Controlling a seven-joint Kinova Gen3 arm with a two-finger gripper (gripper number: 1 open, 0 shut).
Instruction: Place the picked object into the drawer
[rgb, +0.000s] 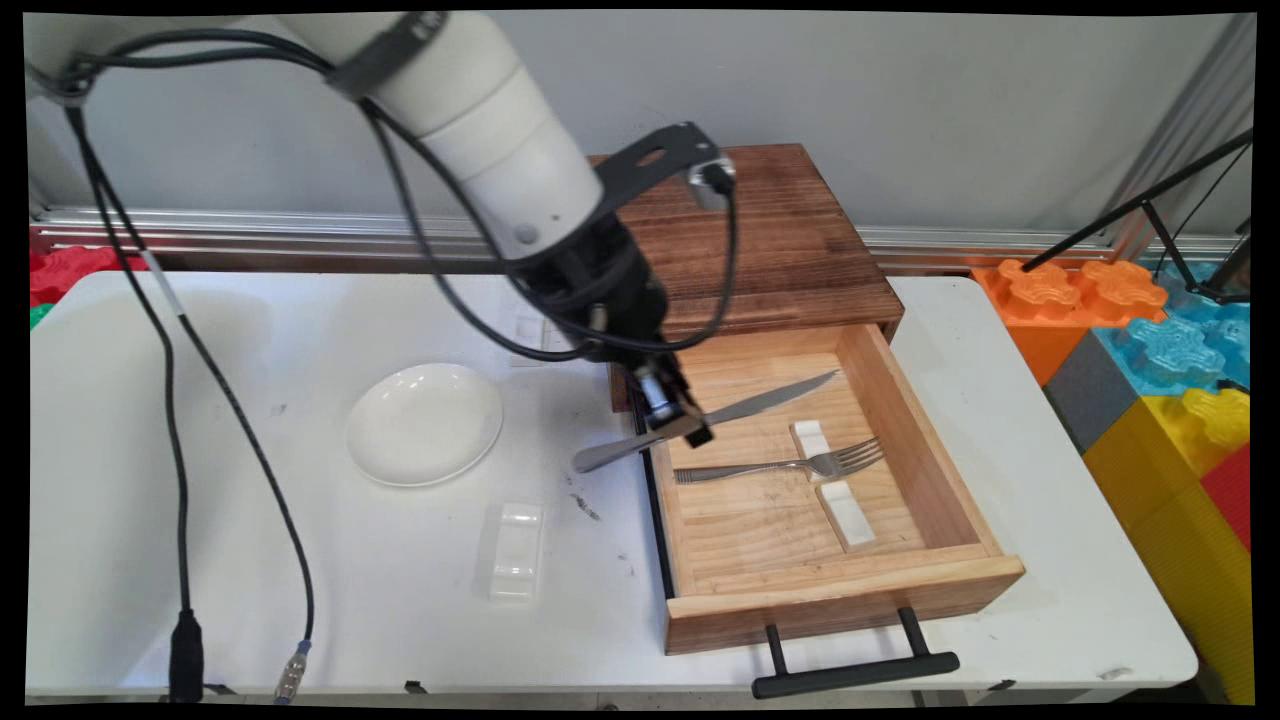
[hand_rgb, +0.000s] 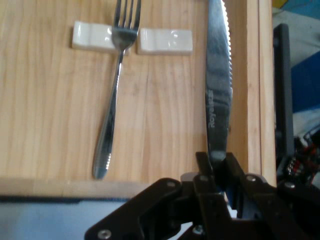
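My gripper (rgb: 686, 425) (hand_rgb: 217, 167) is shut on a steel table knife (rgb: 715, 415) (hand_rgb: 218, 90), gripping it near the middle. The knife hangs level above the left wall of an open wooden drawer (rgb: 905, 400), its blade over the drawer and its handle out over the table. In the drawer lies a fork (rgb: 790, 465) (hand_rgb: 114, 95), its tines resting between two white cutlery rests (rgb: 845, 510) (hand_rgb: 165, 41).
The drawer sticks out of a dark wooden cabinet (rgb: 770, 235) and has a black handle (rgb: 855, 672) at the front. A white plate (rgb: 424, 423) and a clear plastic rest (rgb: 516, 550) lie on the table to the left. Coloured foam blocks (rgb: 1160, 350) stand at the right.
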